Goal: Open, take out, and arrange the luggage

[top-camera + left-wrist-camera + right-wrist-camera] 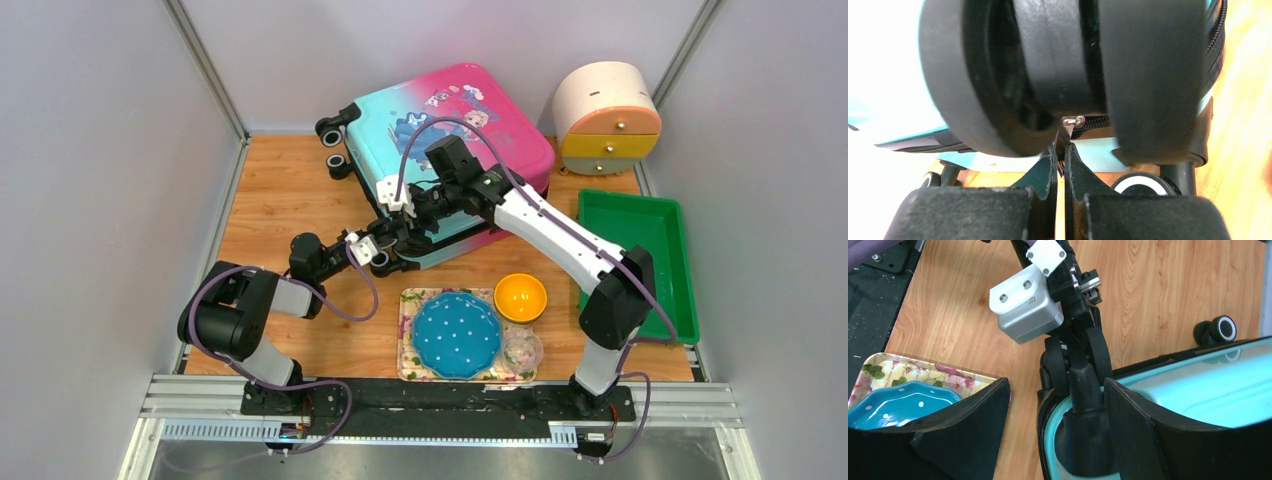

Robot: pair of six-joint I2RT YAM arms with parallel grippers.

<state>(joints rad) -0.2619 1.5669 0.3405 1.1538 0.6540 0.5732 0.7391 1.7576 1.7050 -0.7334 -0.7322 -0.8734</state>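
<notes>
Luggage: the luggage (455, 140) lies on its broad side on the table (280, 200), in the upper middle of the top view. The pink end points to the upper right, the turquoise end to the lower left. The printed face is up.
Wheels: two black wheels (332, 132) stick out at the case's upper left. In the left wrist view another wheel (1148, 75) fills the frame, big and blurred.
Left hand: the left hand (385, 252) is right at the case's lower-left corner. Up close, its fingers (1047, 175) are nearly together, with just a slit between them. They pinch the thin metal zipper pull (1073, 121) that hangs from the black zipper line.
Right hand: the right hand (415, 205) comes in from the lower right and sits over the turquoise end. Its fingers (973, 430) are spread wide with nothing held. In its own view they straddle the case's turquoise corner and the left hand's tips.
Foreground: a floral tray (408, 345) lies in the lower centre, carrying a blue dotted plate (455, 335) and a small clear bowl (522, 350). An orange bowl (520, 297) sits just beside it.
Right side: there's a green tray (655, 225) at the right edge, and a round cream drawer cabinet (605, 110) above it, near the case's pink end.
</notes>
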